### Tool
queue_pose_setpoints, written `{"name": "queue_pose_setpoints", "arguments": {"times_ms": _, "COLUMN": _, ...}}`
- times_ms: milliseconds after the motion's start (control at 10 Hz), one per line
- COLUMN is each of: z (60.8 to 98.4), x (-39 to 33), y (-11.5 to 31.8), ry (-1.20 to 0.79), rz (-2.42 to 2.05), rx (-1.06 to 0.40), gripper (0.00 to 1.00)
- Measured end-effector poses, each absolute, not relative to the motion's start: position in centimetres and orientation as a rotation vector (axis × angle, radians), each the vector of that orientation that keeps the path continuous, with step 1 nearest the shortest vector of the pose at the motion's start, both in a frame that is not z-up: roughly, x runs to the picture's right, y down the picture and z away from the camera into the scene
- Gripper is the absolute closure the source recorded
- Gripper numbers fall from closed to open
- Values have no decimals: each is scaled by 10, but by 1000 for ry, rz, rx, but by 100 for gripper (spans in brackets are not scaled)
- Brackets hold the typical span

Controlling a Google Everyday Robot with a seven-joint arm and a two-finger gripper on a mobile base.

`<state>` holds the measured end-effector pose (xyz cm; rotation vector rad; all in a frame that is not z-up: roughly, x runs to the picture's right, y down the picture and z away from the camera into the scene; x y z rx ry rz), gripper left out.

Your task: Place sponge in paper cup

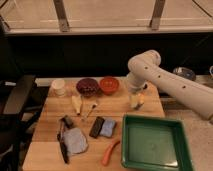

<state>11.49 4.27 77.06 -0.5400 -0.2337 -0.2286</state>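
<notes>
The sponge is a small light-blue block lying flat near the middle of the wooden table, right beside a black slab. The paper cup stands upright and white at the table's back left corner. My gripper hangs from the white arm over the back right part of the table. It points down over a small orange and yellow item. It is well right of the cup and above right of the sponge.
A dark purple bowl and an orange bowl stand at the back. A green tray fills the front right. A grey-blue cloth, a black knife, an orange stick and a yellowish item lie about.
</notes>
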Motion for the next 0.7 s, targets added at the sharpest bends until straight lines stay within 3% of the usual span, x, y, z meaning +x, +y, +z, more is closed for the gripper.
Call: {"name": "queue_pose_setpoints", "arguments": {"times_ms": 700, "z": 771, "x": 99, "y": 49, "ry": -284, "rz": -228, "rx": -579, "gripper": 20}}
